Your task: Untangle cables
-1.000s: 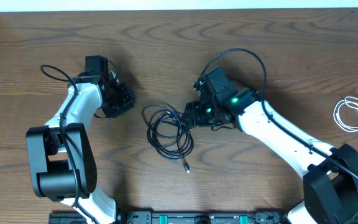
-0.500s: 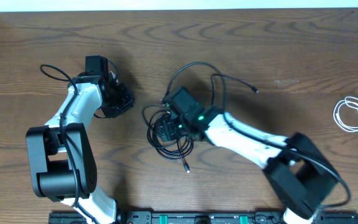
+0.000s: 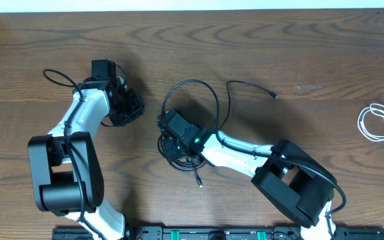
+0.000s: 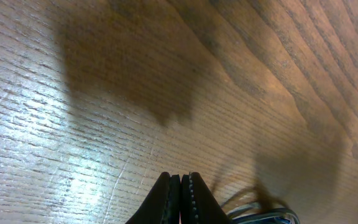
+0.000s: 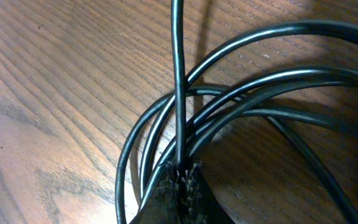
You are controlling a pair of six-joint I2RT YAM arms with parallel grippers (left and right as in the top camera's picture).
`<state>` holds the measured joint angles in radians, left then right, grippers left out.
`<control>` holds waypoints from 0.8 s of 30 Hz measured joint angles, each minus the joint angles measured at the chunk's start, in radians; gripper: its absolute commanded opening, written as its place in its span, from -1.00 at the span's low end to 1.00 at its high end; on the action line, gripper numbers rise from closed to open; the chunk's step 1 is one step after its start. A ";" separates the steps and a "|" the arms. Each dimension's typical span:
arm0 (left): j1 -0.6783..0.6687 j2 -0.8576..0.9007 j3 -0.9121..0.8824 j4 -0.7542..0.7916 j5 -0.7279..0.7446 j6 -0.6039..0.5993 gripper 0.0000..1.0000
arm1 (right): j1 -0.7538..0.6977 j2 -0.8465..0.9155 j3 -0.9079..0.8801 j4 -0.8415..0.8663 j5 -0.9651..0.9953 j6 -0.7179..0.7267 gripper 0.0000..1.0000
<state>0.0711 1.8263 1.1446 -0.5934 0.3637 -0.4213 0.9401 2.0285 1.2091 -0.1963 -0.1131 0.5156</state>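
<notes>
The right claw (image 5: 182,177) is clenched tight on one strand of the black cables (image 5: 178,62). In the right wrist view that strand runs straight up from between its tips. More black loops curl around the tips and lie on the wooden table (image 5: 42,93). From above, the right claw (image 3: 173,143) sits on top of the black bundle, near the middle of the table and a bit to the left. One big loop of the right arm's own wire reaches toward the far side. One end of the bundle trails off to the right, and another end lies on the near side. The left claw (image 4: 180,186) is clenched too, with its two tips pressed together and nothing between them, over bare wood. From above, it is to the left of the black cables, near them but not touching. The white cable (image 3: 377,123) lies coiled by itself at the right edge of the table, well apart from the black ones and from both claws.
</notes>
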 measured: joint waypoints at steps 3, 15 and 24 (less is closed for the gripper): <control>0.000 0.000 0.000 0.000 0.000 0.000 -0.84 | -0.004 -0.001 0.000 -0.004 0.003 0.000 -0.98; 0.000 0.000 0.000 0.000 0.008 0.000 -0.84 | -0.274 -0.121 -0.001 0.040 -0.399 0.003 -0.99; 0.000 0.000 0.000 0.047 0.153 0.070 -0.84 | -0.414 -0.122 -0.001 0.032 -0.694 -0.046 -0.98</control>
<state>0.0711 1.8263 1.1446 -0.5468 0.5167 -0.3515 0.5259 1.9064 1.2079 -0.1646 -0.8066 0.4694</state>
